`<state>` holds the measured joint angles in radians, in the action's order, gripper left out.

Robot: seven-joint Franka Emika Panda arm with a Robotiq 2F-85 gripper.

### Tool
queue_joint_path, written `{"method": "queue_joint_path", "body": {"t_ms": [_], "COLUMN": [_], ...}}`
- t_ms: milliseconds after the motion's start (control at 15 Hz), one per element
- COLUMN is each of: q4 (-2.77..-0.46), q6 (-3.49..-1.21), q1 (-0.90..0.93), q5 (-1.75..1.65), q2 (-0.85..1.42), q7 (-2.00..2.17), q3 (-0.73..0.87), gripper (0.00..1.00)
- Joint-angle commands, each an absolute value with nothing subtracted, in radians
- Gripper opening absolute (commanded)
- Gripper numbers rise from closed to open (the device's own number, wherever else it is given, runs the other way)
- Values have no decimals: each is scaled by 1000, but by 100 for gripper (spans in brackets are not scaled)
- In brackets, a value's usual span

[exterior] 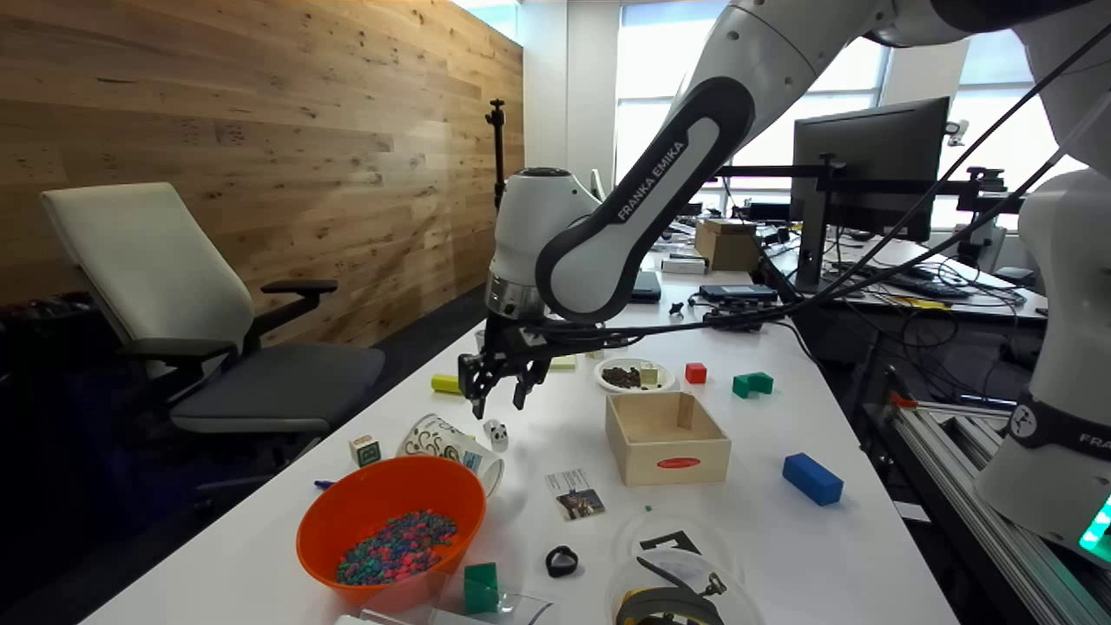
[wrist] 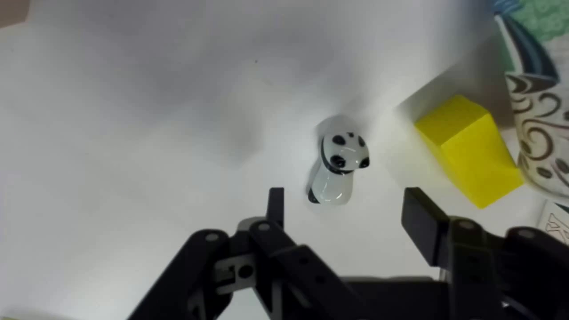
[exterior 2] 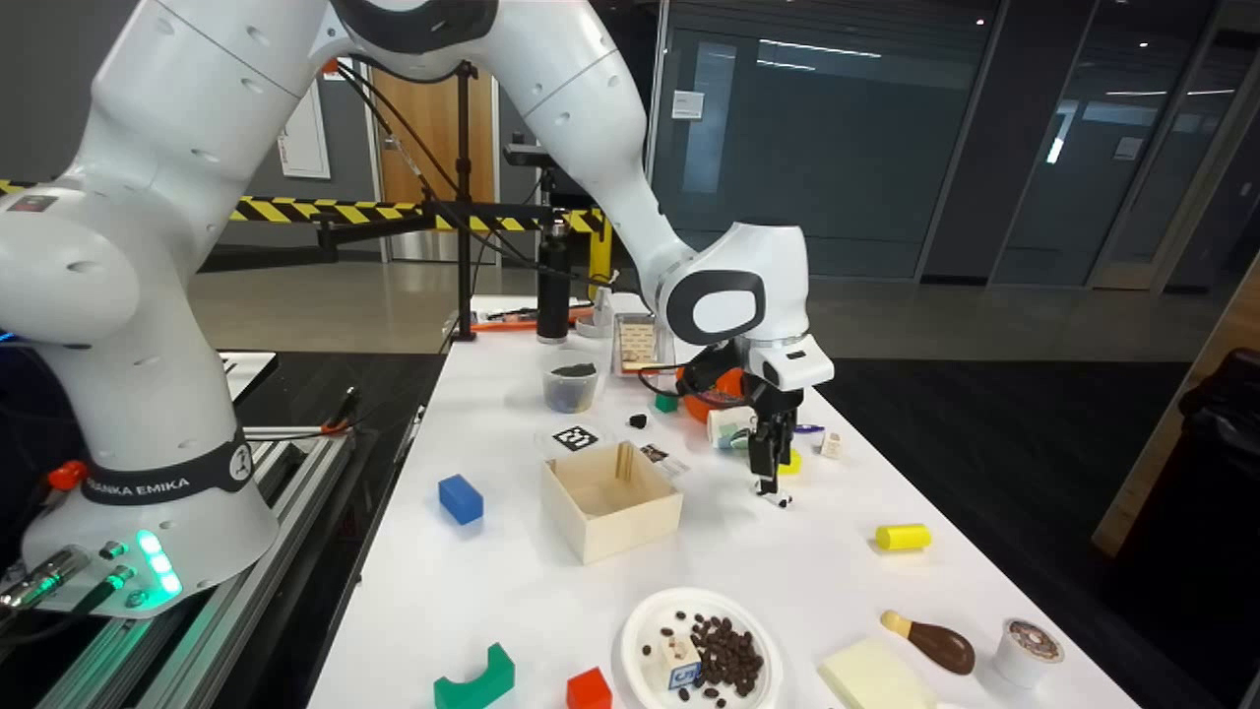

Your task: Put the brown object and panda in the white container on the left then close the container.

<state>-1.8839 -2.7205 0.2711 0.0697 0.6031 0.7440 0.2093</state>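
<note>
The small white-and-black panda figurine (wrist: 333, 178) lies on the white table. It also shows in both exterior views (exterior: 496, 434) (exterior 2: 778, 497). My gripper (wrist: 345, 191) is open and empty, with its fingers on either side of the panda's lower end in the wrist view. In both exterior views the fingertips (exterior: 499, 406) (exterior 2: 769, 481) are just above the panda. A brown object with a tan tip (exterior 2: 937, 645) lies near the table's right edge in an exterior view. I cannot tell which thing is the white container; a clear lidless tub (exterior 2: 571, 384) stands farther back.
A yellow block (wrist: 475, 155) and a tipped paper cup (wrist: 540, 129) lie close to the panda. An open wooden box (exterior: 668, 464), an orange bowl (exterior: 347, 503), a white plate of coffee beans (exterior 2: 640, 679), a yellow cylinder (exterior 2: 902, 537) and a blue block (exterior 2: 461, 499) are on the table.
</note>
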Motion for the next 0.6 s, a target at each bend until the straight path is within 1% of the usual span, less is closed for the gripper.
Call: {"method": "queue_joint_path", "body": {"t_ms": [0,133,200,267,333,400,467,533], "q4": [-1830,-1819,-1816,-1811,-1807,-1804,-1801,-1799], "q6": [-2680,-2669,-2666,-2661,-2658,-2659,-2658,-2653], "q1": [255,253,251,250,250,249,248,249], "q5": [56,56,57,58,58,59,60,61], "q2": [638,648,653,657,660,665,668,670], "q7": [770,772,772,772,773,772,770,771], "q3": [202,202,201,200,200,199,197,197], "gripper": [72,69,61,62,61,48,50,36]}}
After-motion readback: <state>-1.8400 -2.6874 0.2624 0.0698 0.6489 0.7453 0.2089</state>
